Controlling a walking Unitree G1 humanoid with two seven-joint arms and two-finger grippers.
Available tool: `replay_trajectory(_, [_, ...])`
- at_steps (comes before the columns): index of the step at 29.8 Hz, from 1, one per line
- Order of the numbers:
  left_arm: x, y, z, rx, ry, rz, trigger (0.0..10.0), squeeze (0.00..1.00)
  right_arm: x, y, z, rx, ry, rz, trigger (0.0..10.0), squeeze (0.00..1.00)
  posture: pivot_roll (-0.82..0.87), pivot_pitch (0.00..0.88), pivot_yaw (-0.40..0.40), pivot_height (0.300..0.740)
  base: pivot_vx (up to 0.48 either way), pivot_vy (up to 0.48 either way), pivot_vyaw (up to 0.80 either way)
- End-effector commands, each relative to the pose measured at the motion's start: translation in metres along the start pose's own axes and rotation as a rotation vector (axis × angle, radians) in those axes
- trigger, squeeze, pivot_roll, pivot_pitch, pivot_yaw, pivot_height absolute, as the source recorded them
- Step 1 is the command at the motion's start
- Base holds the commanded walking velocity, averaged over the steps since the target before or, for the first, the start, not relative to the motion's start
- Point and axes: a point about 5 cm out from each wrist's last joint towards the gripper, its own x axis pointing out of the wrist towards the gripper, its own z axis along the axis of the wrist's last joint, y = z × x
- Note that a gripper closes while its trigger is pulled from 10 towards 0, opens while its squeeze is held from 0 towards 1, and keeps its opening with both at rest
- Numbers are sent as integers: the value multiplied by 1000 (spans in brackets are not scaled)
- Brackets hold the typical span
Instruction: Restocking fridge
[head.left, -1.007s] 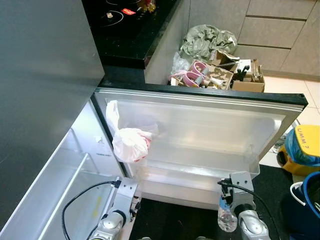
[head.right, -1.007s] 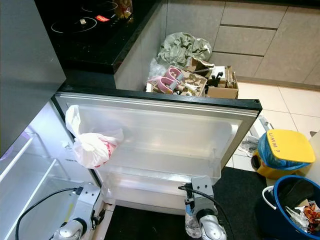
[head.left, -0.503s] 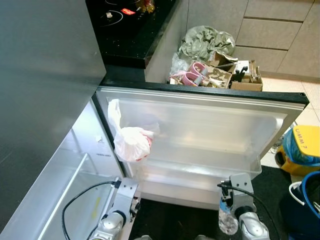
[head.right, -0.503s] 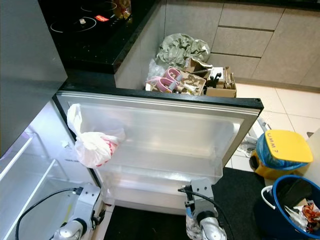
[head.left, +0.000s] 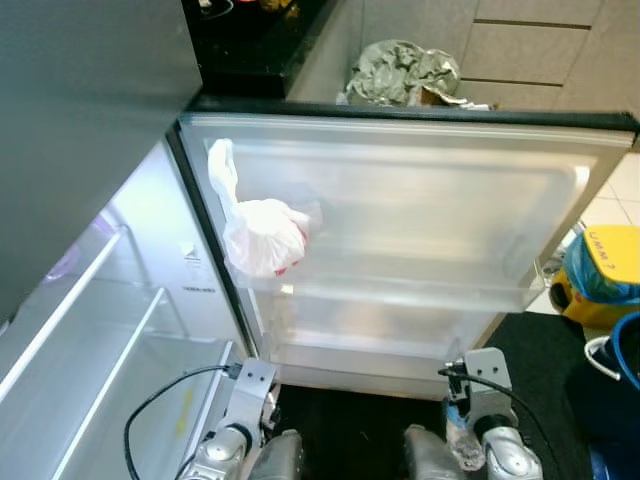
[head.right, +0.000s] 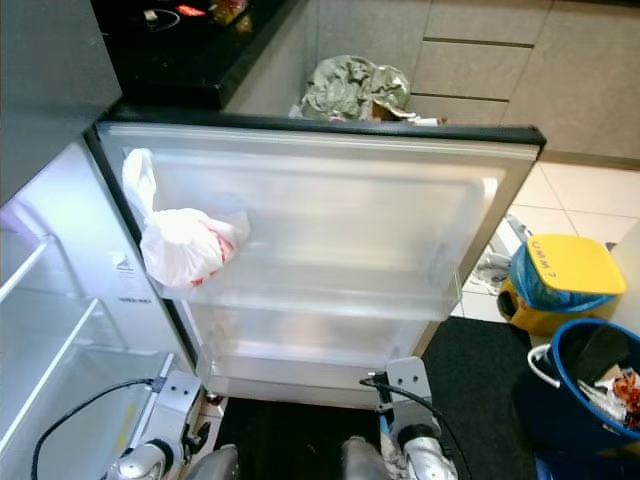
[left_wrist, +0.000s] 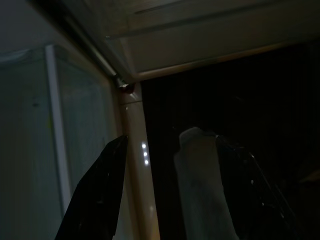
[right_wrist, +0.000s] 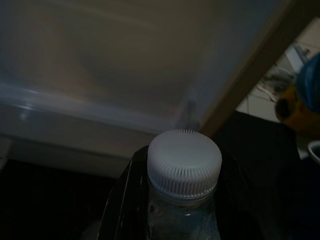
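Right gripper (right_wrist: 182, 210), clamped on the water bottle (right_wrist: 183, 172), should lift upright, clearing the door shelf (head.left: 400, 297) rim.

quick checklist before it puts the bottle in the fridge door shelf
1. Bottle gripped: ok, the right gripper has its black fingers either side of it, white cap on and pointing up.
2. Fridge door open: ok, swung wide, inner side facing the robot.
3. Free space on the door shelf: ok, its right part looks bare; a white plastic bag sits at its left end.
4. Lower door shelf: ok, looks empty.
5. Left gripper out of the way: ok, low beside the fridge's bottom edge, open and holding nothing.
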Motion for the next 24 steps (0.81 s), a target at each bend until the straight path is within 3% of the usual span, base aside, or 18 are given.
replay_trajectory(1, [-2, 3, -6, 17, 29, 2, 10000, 0, -1, 5, 0, 10, -8, 9, 10000, 0, -76, 54, 4, 596, 0, 0, 0])
replay_trajectory(24, [-2, 4, -6, 26, 29, 1, 10000, 0, 1, 4, 5, 6, -39, 6, 10000, 0, -78, 47, 7, 506, 0, 0, 0])
